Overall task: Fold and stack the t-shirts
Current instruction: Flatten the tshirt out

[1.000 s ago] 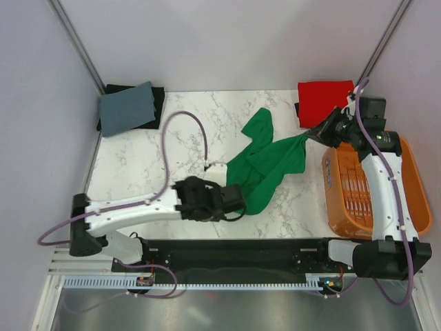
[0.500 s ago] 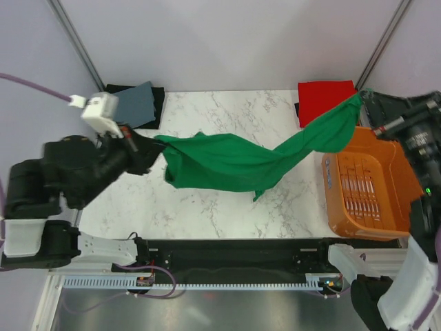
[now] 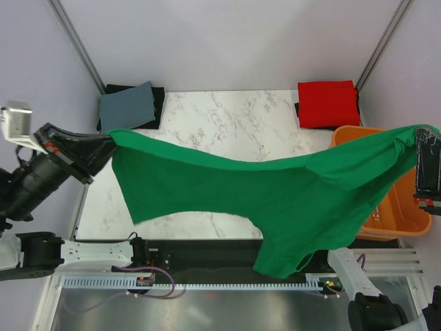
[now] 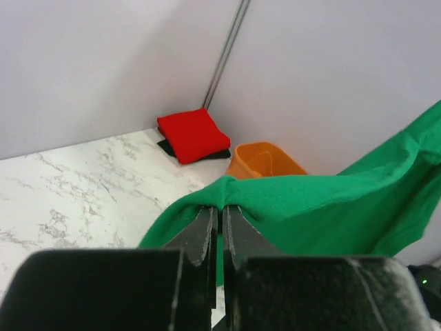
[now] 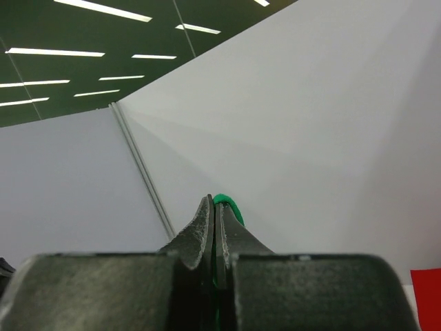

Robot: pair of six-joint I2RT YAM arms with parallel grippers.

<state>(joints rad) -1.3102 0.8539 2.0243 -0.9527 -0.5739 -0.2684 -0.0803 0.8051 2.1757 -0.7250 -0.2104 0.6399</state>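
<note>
A bright green t-shirt (image 3: pixel 275 196) hangs spread in the air above the table's front half, stretched between both arms. My left gripper (image 3: pixel 110 141) is raised at the far left and shut on the shirt's left corner. In the left wrist view the gripper (image 4: pixel 221 207) pinches a fold of the green cloth (image 4: pixel 331 207). My right gripper (image 3: pixel 420 138) is high at the far right, shut on the opposite corner. In the right wrist view only a sliver of the green cloth (image 5: pixel 227 205) shows at the gripper (image 5: pixel 215 203). A red t-shirt (image 3: pixel 328 103) lies folded at the back right corner.
An orange slatted basket (image 3: pixel 403 210) stands at the right edge, partly behind the hanging shirt. A folded grey cloth (image 3: pixel 127 107) lies on a black one at the back left. The marble table (image 3: pixel 207 117) has walls on three sides.
Both arms have swung up and far apart. The green t-shirt, still bunched up a second ago, has been lifted and pulled out wide in the air.
</note>
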